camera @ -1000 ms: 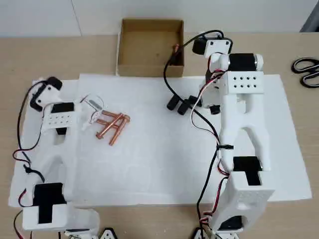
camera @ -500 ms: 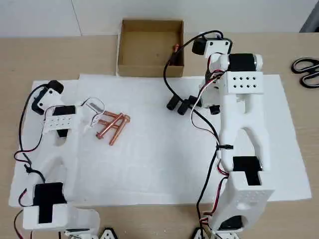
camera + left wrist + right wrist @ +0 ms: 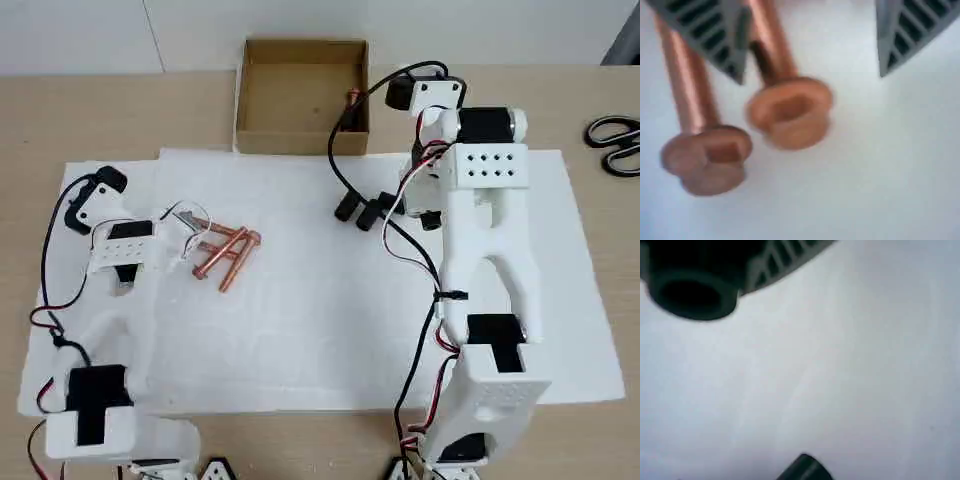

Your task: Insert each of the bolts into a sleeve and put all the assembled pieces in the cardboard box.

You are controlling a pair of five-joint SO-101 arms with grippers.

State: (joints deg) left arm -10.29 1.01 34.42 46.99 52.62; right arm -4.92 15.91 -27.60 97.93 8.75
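Observation:
Several copper bolts [image 3: 225,255] lie in a loose pile on the white foam sheet [image 3: 300,330]. My left gripper [image 3: 185,235] is at the pile's left end and stands open. In the left wrist view its fingers [image 3: 715,40] straddle the shaft of one bolt [image 3: 790,112], and a second bolt [image 3: 707,157] lies beside it. My right gripper [image 3: 428,215] sits low over the foam at the right, shut on a black sleeve [image 3: 690,290]. Other black sleeves [image 3: 365,210] lie just left of it. The cardboard box [image 3: 240,95] stands at the back with a copper piece [image 3: 352,97] by its right wall.
Scissors [image 3: 615,140] lie on the wooden table at the far right. Black cables [image 3: 345,150] run from the right arm past the box corner and over the sleeves. The foam's middle and front are bare.
My left arm has come forward and its gripper has dropped onto the left end of the bolt pile. The right arm has not moved.

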